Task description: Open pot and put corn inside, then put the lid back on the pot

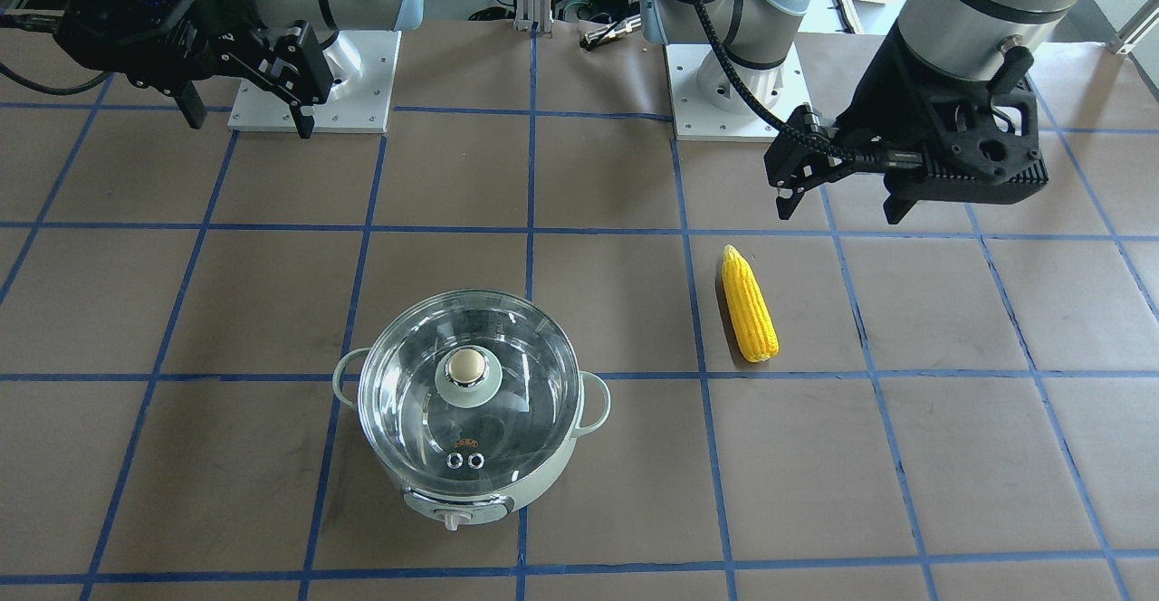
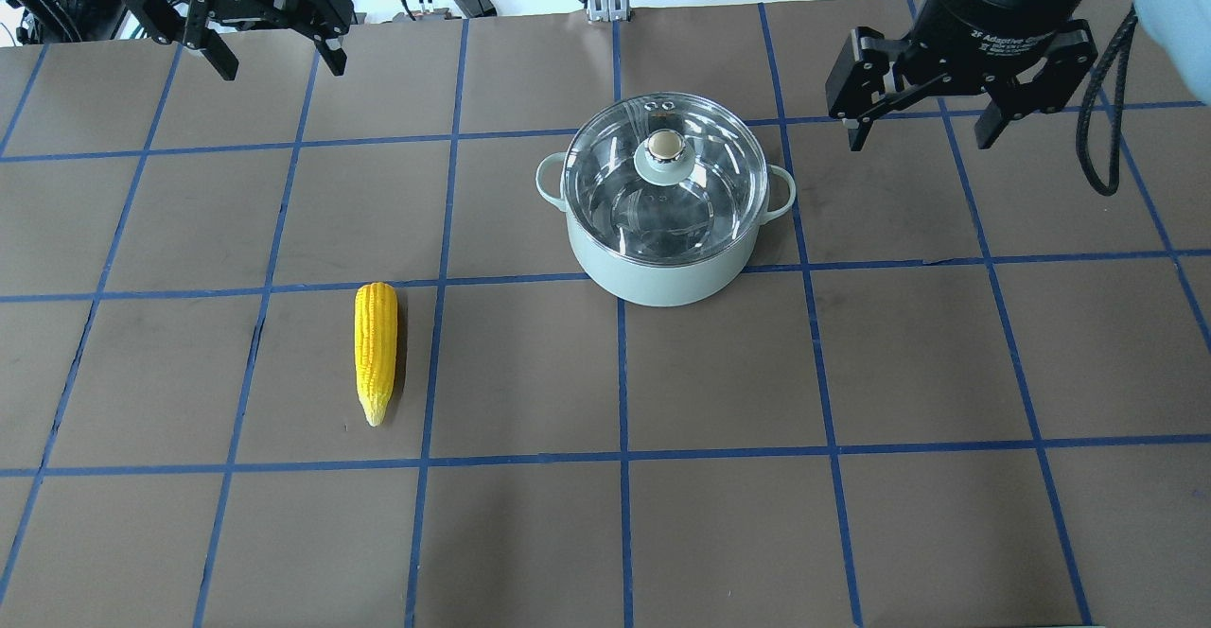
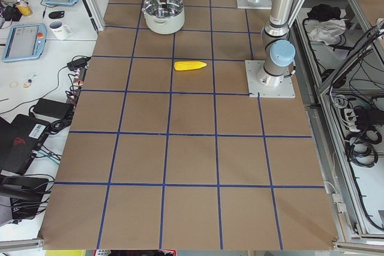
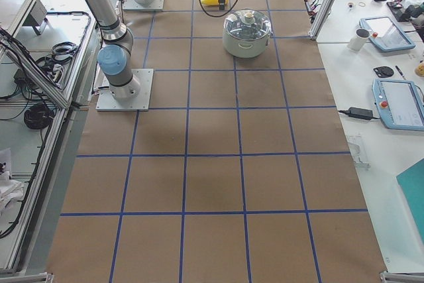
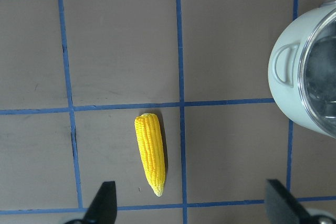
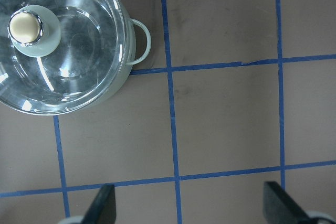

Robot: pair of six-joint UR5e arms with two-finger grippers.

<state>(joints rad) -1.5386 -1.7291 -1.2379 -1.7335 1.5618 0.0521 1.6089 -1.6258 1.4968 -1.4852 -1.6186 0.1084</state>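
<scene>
The pale mint-green pot stands on the table with the clear glass lid seated on it, beige-topped knob up. The yellow corn lies flat on the table, well apart from the pot. My left gripper is open and empty, hovering high beyond the corn; its wrist view shows the corn and the pot's side. My right gripper is open and empty, hovering beside the pot; its wrist view shows the lid. In the front-facing view the pot, lid and corn all show.
The table is brown paper with a blue tape grid. The two arm base plates sit at the robot's side. Side benches with tablets and cables lie off the table's far edge.
</scene>
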